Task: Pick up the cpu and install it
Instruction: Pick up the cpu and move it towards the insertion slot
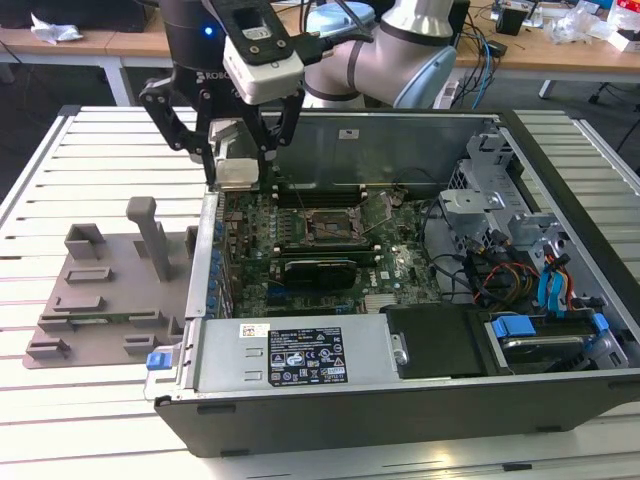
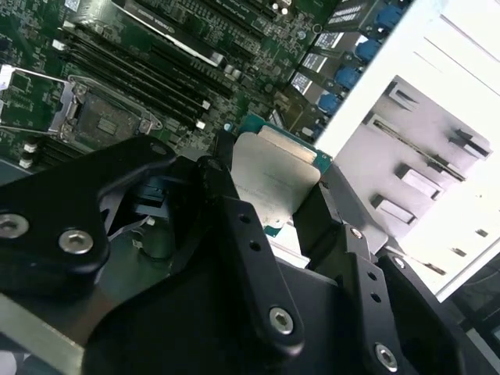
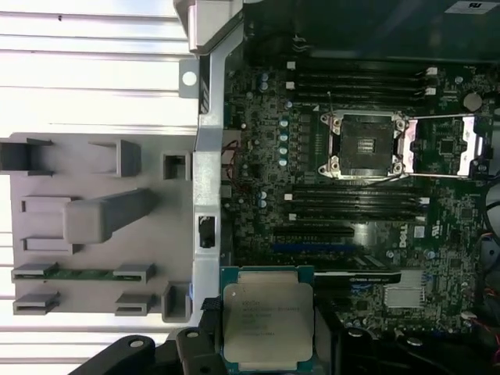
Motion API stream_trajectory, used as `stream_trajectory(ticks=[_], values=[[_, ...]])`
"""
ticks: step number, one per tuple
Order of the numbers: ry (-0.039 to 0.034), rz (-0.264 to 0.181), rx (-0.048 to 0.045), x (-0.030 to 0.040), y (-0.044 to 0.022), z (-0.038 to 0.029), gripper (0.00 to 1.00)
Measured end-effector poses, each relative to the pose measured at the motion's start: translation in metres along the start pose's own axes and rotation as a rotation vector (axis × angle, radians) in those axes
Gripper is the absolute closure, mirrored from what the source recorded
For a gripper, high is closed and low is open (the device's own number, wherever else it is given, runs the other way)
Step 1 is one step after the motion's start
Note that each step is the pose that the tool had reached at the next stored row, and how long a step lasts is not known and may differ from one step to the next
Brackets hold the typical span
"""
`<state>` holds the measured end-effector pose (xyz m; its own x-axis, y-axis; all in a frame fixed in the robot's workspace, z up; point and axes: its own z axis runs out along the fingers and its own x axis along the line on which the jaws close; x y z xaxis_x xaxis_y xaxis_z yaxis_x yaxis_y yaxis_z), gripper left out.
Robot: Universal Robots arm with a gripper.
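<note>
The end effector (image 1: 240, 172) is clamped on the cpu (image 3: 268, 316). Its two black fingers (image 2: 226, 207) press on opposite edges of the chip. The cpu hangs clear in the air, flat, just inside the side wall of the open computer case (image 1: 400, 415) that stands nearest the tray. Its top is a silver-grey metal plate with faint dark lines of print, too small to make out. A thin green border runs round the plate.

Directly beneath the end effector lies the green motherboard (image 3: 258, 203), with rows of blue parts along its edge. Farther across the board, well apart from the cpu, sits the dark square socket (image 3: 363, 144). It is bare, and its metal cover (image 3: 461, 144) is swung open beside it. Long black memory slots run on both sides of the socket.

On the other side of the case wall from the end effector, a grey tray (image 3: 94, 234) lies on the white slatted tabletop (image 1: 100, 420). An upright post (image 1: 150, 230) stands on the tray, and a green memory stick (image 3: 82, 273) rests in one of its holders.

Along the near wall of the case, in the exterior view, a black label (image 1: 305, 357) carries white print and symbols, with a small white sticker (image 1: 255, 329) next to it. Towards the exterior view's right are blue latches (image 1: 515, 328) and coloured cables. Beyond the case stands a wooden desk (image 1: 560, 50).
</note>
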<state>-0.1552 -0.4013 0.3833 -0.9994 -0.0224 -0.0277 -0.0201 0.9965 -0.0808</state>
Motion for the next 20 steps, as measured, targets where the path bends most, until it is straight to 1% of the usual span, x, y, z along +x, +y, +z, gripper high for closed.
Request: stream_trajectory(ticks=[5,6,11,14,17,20], values=[[0.0000,0.000,0.0023,-0.0082,-0.0001,0.0008,0.45],[0.0000,0.000,0.0033,-0.0121,-0.0002,0.0012,0.45],[0.0001,0.000,0.0078,-0.0267,-0.0003,0.0028,0.45],[0.0001,0.000,0.0094,-0.0328,-0.0004,0.0035,0.45],[0.0002,0.000,0.0115,-0.0409,-0.0005,0.0046,0.45],[0.0002,0.000,0.0129,-0.0466,-0.0006,0.0055,0.45]])
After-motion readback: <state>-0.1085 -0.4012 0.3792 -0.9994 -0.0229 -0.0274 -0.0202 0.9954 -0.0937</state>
